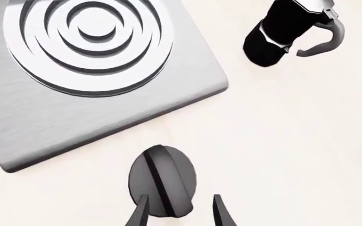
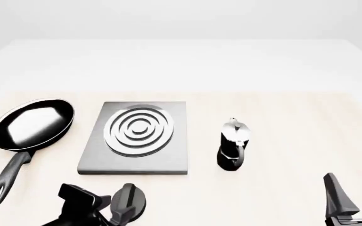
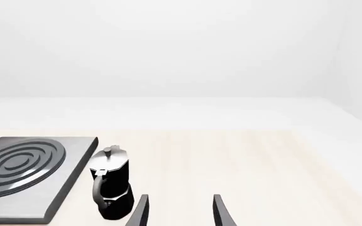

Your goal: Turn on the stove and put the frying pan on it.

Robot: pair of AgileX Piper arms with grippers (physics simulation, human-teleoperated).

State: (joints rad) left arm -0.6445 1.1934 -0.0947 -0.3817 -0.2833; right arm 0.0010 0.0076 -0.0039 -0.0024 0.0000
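Your stove plate lies flat near the table's middle, with bare tabletop on all four sides of it. To its left, apart from it, sits the frying pan: round, black, glossy inside with a thin pale rim, its long handle running back toward your side and ending in a loop. To the plate's right, clear of its edge, the moka pot stands upright. The plate itself is brushed grey metal carrying concentric silver burner rings.

The black ridged knob lies on the table near the plate's near edge, separate from it. Your left gripper is right at it: the fingers are parted, one over the knob's face and the other just past its rim (whether they touch it, you cannot tell from here).

Your right gripper hangs low at the table's near right with its fingers spread and nothing between them, open wood ahead and the moka pot off to its left.
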